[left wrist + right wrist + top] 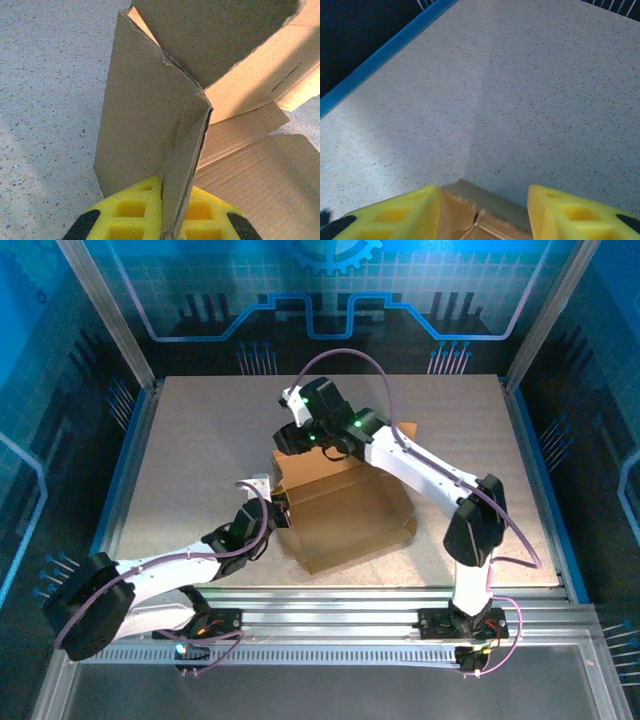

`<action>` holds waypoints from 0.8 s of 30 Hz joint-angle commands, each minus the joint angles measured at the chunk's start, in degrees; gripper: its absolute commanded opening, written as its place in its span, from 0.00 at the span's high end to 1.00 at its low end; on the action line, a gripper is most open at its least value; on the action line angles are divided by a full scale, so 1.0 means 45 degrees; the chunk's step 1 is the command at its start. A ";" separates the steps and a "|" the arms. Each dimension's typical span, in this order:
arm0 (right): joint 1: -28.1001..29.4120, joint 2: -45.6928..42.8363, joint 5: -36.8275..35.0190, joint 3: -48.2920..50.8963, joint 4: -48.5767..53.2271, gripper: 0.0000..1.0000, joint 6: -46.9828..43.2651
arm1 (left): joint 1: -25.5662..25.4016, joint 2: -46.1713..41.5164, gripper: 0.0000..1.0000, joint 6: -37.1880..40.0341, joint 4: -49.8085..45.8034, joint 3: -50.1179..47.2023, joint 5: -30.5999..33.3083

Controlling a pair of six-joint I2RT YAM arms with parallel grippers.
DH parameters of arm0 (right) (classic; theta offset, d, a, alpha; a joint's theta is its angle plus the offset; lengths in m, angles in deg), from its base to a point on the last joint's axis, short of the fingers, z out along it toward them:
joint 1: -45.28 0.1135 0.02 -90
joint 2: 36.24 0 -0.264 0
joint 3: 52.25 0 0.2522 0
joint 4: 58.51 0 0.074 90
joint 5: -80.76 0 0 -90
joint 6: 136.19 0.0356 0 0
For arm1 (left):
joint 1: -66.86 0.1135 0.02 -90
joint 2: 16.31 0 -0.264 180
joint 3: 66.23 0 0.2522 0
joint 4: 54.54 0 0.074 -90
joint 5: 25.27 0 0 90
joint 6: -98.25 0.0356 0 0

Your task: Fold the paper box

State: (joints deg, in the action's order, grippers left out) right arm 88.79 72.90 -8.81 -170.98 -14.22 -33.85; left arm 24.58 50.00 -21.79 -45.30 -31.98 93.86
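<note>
Left gripper (172, 217) is pinching an upright wall of the paper box (145, 130).
Right gripper (484, 202) is hanging half-open over its edge.

A speckled grey table (200, 460) lies at centre frame, edged on the left by a blue strip (126, 465). Blue-lit wall panels (330, 280) with circuit patterns span the top, framed by slanting aluminium posts (105, 310).
</note>
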 commanded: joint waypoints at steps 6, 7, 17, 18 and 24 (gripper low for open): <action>-0.0461 0.1137 -0.0577 -0.0624 0.0776 0.54 -0.0418 | -0.0119 0.0425 0.94 -0.0583 -0.3734 -0.0866 -0.0975; -0.0470 0.1067 -0.0601 -0.0440 0.0766 0.55 -0.0416 | -0.0131 0.0387 0.95 -0.0610 -0.3782 -0.0866 -0.0964; -0.0592 -0.0131 -0.0799 0.2140 -0.0975 0.53 -0.0543 | -0.0003 -0.0478 0.95 -0.1066 -0.4811 -0.0685 -0.1081; -0.0586 -0.0166 -0.0840 0.2338 -0.1196 0.53 -0.0618 | 0.0046 -0.0677 0.95 -0.1012 -0.4866 -0.0692 -0.1125; -0.0772 -0.0379 -0.0788 0.3044 -0.2299 0.48 -0.1183 | 0.0206 -0.1218 0.94 -0.0592 -0.4894 -0.0806 -0.1498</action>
State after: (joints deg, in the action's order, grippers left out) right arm 86.80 72.88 -11.83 -158.52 -22.40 -37.11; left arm 25.32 43.18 -23.82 -53.15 -32.13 92.44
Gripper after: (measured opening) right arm 0.516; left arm 0.063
